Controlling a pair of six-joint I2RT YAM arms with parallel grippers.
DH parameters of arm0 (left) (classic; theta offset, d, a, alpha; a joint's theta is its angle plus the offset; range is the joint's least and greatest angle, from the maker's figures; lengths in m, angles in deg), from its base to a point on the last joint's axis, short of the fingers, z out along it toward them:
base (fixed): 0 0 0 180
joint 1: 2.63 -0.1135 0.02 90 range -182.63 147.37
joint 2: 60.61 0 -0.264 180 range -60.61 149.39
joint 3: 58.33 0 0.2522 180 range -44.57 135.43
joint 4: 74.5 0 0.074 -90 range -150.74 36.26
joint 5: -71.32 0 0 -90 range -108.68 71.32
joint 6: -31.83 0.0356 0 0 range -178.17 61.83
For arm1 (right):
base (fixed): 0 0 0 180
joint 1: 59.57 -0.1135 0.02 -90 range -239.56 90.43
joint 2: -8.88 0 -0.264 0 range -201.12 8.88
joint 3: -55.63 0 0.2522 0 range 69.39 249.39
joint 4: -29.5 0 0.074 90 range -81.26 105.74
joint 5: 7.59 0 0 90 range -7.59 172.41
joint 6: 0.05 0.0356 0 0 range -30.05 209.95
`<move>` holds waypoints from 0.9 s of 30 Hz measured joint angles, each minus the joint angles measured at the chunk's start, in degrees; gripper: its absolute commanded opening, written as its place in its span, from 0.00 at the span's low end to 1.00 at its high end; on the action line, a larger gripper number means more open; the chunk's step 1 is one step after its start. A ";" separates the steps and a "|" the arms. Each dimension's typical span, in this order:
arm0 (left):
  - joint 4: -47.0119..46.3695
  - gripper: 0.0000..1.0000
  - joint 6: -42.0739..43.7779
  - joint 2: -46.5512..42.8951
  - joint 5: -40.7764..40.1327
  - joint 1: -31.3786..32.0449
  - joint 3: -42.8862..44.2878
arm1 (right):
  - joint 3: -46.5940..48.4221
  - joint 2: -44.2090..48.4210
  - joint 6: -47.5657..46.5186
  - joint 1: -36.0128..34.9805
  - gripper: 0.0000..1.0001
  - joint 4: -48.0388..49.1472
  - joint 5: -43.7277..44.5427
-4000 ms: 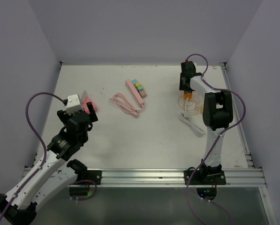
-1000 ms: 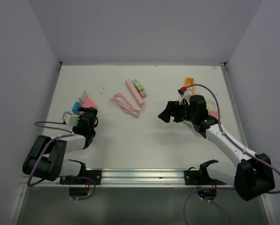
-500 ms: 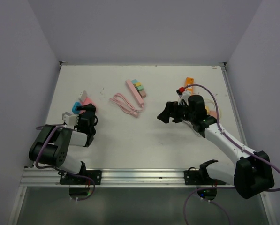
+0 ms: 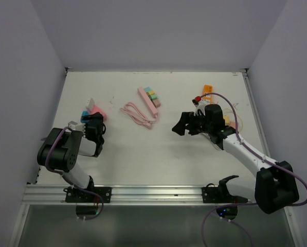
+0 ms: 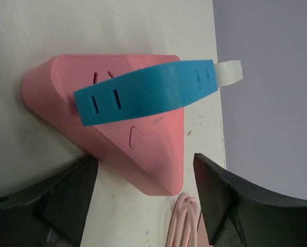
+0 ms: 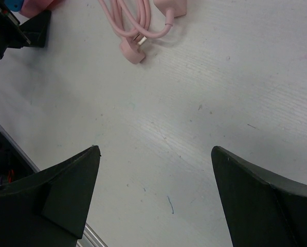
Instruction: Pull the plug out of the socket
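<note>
Left gripper (image 5: 145, 167) has dropped low and closed in, fingers spread, flanking the near corner of the pink socket (image 5: 143, 149) at the worktop's (image 6: 194, 103) 9 o'clock. The blue plug (image 5: 143, 95) is still seated, so the pull is yet to come. Right gripper (image 6: 156, 154) hovers spread, mid-worktop.

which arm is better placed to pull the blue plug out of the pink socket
Left. The left tool is open right at the pink socket, with the blue plug straight ahead in its wrist view. The right tool is open well away from it, nearer the pink cable.
</note>
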 measured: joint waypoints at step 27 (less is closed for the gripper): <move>-6.91 0.25 10.27 -2.86 17.07 -0.70 -4.81 | 0.00 -1.20 -0.02 0.00 0.93 0.37 -0.55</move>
